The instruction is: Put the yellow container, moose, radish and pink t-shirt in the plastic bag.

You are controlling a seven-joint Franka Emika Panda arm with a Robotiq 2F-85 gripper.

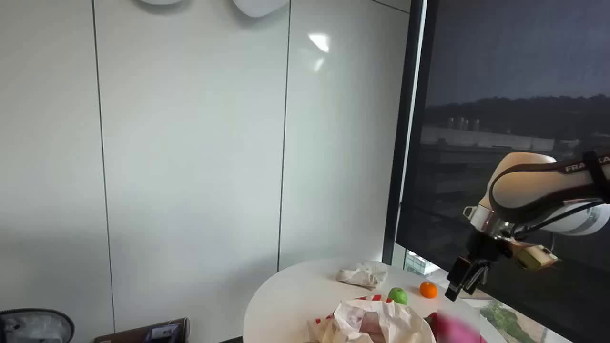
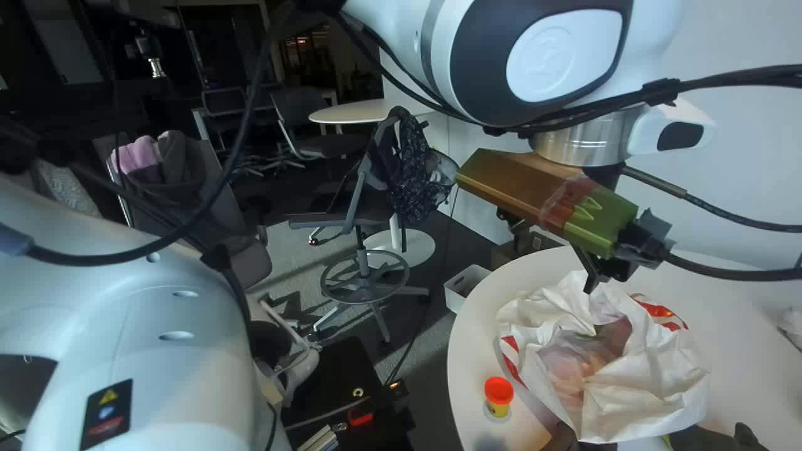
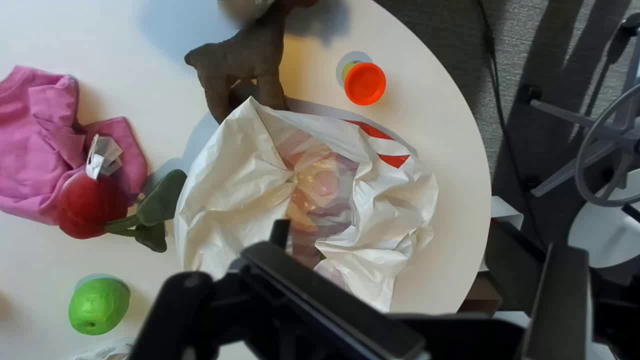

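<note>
The white plastic bag (image 3: 225, 195) with red marks lies open on the round table; it also shows in both exterior views (image 1: 395, 326) (image 2: 651, 388). Pinkish and orange tones show in its mouth; I cannot tell what they are. The yellow container (image 2: 498, 407) with a red-orange lid (image 3: 365, 83) stands beside it. The brown moose (image 3: 245, 62) lies against the bag's edge. The red radish (image 3: 90, 205) with green leaves rests on the pink t-shirt (image 3: 37, 145); the shirt shows in an exterior view (image 1: 457, 329). My gripper (image 3: 450, 305) is open and empty, raised above the bag (image 2: 606, 282).
A green fruit (image 3: 100, 306) and an orange (image 1: 428, 289) are on the table. A crumpled white cloth (image 1: 362, 275) lies near its far edge. The table's rim (image 3: 482, 165) curves close to the bag. Chairs (image 2: 360, 213) and a white bin (image 2: 463, 285) stand beyond it.
</note>
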